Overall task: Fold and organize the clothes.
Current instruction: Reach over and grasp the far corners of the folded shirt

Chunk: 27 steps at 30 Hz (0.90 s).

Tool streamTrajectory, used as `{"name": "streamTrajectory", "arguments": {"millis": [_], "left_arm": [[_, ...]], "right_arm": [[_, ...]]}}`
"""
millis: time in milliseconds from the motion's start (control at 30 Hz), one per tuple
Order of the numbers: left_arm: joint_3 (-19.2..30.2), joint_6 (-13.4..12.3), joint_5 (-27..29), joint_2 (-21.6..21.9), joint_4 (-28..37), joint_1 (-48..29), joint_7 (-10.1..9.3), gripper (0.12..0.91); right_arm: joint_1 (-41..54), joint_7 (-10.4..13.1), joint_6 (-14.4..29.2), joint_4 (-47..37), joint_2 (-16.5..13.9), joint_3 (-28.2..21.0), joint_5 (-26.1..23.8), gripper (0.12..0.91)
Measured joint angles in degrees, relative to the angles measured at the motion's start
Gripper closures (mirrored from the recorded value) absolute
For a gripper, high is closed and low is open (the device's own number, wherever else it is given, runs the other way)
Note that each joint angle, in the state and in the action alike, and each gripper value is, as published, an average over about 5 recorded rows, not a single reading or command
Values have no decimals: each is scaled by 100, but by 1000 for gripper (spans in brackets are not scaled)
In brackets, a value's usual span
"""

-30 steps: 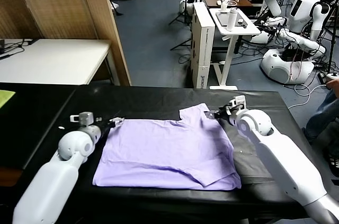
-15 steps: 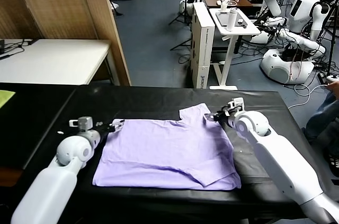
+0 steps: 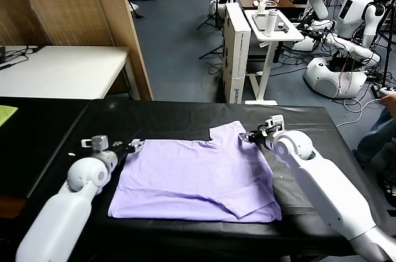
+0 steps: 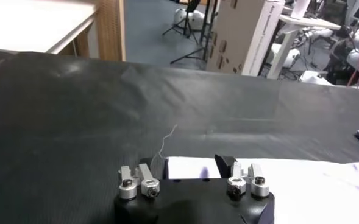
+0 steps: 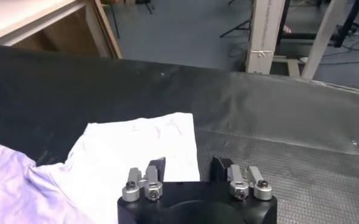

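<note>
The lavender T-shirt (image 3: 195, 178) lies flat on the black table (image 3: 173, 116), with one short sleeve (image 3: 228, 132) pointing to the far side. My left gripper (image 3: 133, 146) is low at the shirt's far left corner. In the left wrist view it (image 4: 185, 165) is open, with the shirt's pale edge (image 4: 188, 168) between its jaws. My right gripper (image 3: 250, 136) is at the far right sleeve. In the right wrist view it (image 5: 188, 167) is open, with one jaw over the sleeve (image 5: 142, 146) and the other over bare table.
A yellow-green cloth (image 3: 6, 113) lies at the table's far left edge. A white table (image 3: 62, 70) and a wooden partition (image 3: 80, 8) stand behind. A white cart (image 3: 272, 26), a tall box (image 3: 237, 51) and other robots (image 3: 346, 39) stand beyond the far side.
My right gripper has moved down a little at the sleeve. My left arm has shifted slightly at the shirt's corner. The shirt has not moved.
</note>
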Motion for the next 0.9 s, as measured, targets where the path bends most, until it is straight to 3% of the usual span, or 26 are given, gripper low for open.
{"name": "streamTrajectory", "arguments": {"millis": [100, 267, 367, 900], "left_arm": [[9, 0, -13, -4, 36, -14, 3, 406], [14, -8, -15, -11, 74, -9, 20, 691], [14, -15, -12, -13, 80, -2, 36, 798], [20, -34, 7, -19, 48, 21, 80, 841]], "right_arm": [[-1, 0, 0, -20, 4, 0, 0, 505], [-3, 4, 1, -59, 16, -2, -3, 617], [-3, 7, 1, -81, 21, 0, -3, 681], [-124, -31, 77, -36, 15, 109, -5, 886]]}}
